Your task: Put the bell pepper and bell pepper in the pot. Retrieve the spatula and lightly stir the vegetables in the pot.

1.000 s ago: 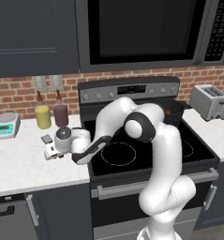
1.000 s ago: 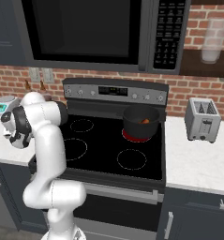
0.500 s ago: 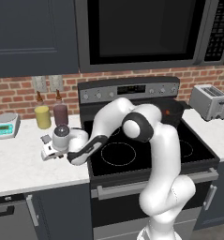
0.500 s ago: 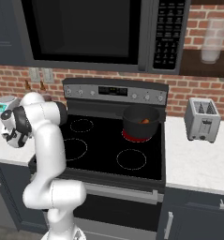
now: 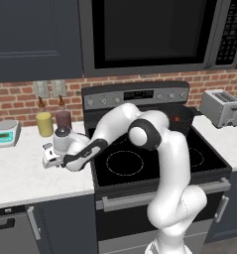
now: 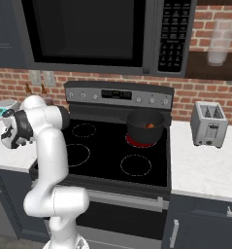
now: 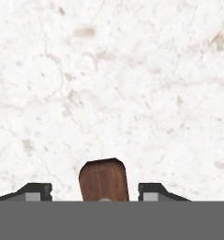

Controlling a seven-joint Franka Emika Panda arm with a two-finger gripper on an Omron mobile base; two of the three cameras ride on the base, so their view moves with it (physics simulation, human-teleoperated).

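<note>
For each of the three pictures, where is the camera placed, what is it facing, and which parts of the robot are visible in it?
Left base view: behind the arm's left, facing stove and left counter; white arm, end effector low over the counter.
Right base view: behind the right, facing stove and pot; arm at left.
Hand view: looks down at the counter; spatula handle between the fingertips.
Both base views share stove, toaster.

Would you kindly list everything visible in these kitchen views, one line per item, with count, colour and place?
Round pot: one, dark grey with red base band, on the stove's back right burner.
Pepper: orange-red bit showing inside the pot; count unclear.
Spatula handle: one, reddish-brown, between the fingertips over the white counter.
Toaster: one, silver, right counter.
Kitchen scale: one, teal-topped, far left counter.
Jars: two, yellow and dark purple, by the brick wall.
Microwave: one, black, above the stove.
Gripper: one, dark fingertips, straddling the handle.
</note>
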